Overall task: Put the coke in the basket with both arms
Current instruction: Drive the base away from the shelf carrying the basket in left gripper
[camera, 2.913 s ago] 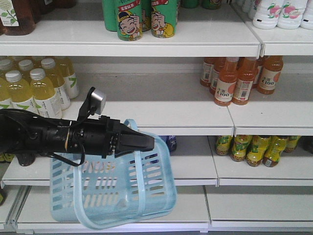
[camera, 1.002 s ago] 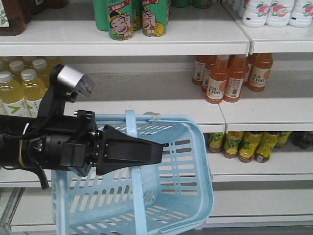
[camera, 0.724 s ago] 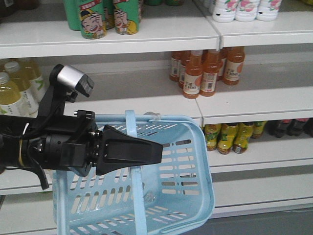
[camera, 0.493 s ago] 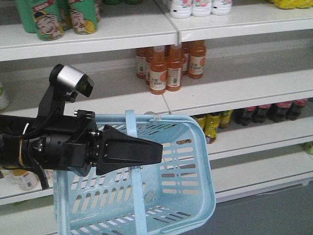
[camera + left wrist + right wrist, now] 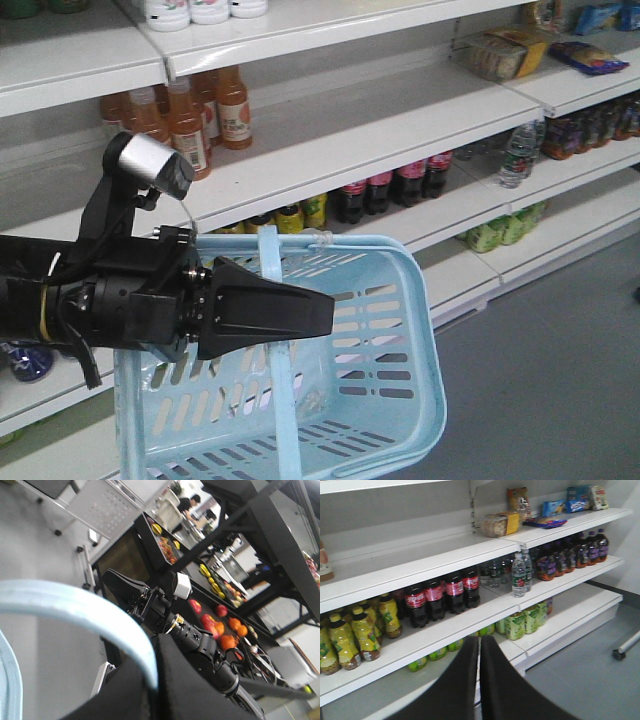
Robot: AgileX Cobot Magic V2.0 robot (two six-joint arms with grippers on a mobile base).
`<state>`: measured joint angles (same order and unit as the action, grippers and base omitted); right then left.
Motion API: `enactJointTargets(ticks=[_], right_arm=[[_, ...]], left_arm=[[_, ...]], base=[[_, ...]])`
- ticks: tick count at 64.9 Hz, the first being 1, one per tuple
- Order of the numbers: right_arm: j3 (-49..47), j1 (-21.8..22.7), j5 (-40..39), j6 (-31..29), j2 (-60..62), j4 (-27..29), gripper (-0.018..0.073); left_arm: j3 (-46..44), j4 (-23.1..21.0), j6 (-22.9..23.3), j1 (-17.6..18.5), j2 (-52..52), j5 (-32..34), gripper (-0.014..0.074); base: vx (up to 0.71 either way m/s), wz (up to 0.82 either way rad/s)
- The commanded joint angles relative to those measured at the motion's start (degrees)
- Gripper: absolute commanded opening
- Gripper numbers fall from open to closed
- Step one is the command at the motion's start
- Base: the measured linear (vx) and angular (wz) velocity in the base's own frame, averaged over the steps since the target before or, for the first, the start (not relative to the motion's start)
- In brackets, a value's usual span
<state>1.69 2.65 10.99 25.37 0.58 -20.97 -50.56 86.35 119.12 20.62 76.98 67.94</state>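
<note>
The coke [image 5: 454,592] stands in a tight row on a middle shelf [image 5: 445,625], with yellow bottles [image 5: 362,630] just beside it. The right arm [image 5: 195,637] faces that shelf, jaws pressed together on nothing. The left arm [image 5: 120,300] has its jaws clenched on the handle [image 5: 100,620] of the basket [image 5: 425,330], which hangs tilted. Reaching in may topple the packed neighbours, and a swinging basket could miss the drop.

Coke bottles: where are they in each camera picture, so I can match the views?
Front view: coke bottles just right of centre, on a shelf.
Left wrist view: not in it; the basket handle fills the foreground.
Right wrist view: coke bottles left of centre, on the middle shelf.
Shared landmark: clear water bottles just right of them.
</note>
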Motion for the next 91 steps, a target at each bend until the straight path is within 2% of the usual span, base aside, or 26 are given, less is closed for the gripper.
enactJointTargets(ticks=[1, 91], right_arm=[[0.6, 0.1, -3.7, -0.2, 1.1, -0.8, -0.0004], [0.6, 0.1, -3.8, -0.2, 1.1, -0.8, -0.0004]], left_arm=[[-1.2, -5.0, -0.1, 0.2, -2.0, 11.1, -0.0007], [-1.2, -5.0, -0.1, 0.2, -2.0, 11.1, -0.0007]], base=[[-0.09, -0.52], [-0.08, -0.44]])
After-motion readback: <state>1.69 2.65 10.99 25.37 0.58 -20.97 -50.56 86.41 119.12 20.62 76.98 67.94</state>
